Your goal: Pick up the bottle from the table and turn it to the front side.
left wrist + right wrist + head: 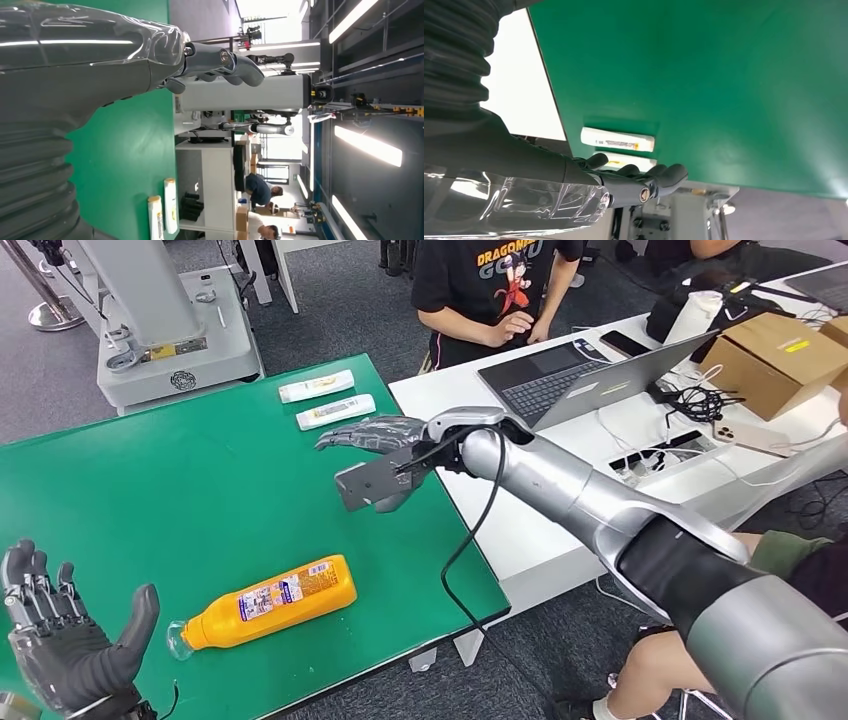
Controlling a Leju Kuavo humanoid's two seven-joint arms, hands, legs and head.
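Note:
An orange bottle (268,604) with a clear cap and a printed label lies on its side near the front edge of the green table (150,500). My left hand (62,640) is raised at the front left, palm up and fingers spread, holding nothing, a short way left of the bottle's cap. My right hand (378,458) hovers above the table's right side, well behind the bottle, fingers extended and empty. The left hand (125,60) and right hand (574,185) fill their wrist views, fingers loosely extended.
Two white tubes (316,387) (336,412) lie at the table's far right; they also appear as tubes (617,139). A white desk (560,440) to the right carries a laptop (585,370), cables and a cardboard box (775,360). A person (490,290) sits behind it. A grey machine base (170,340) stands at the back left.

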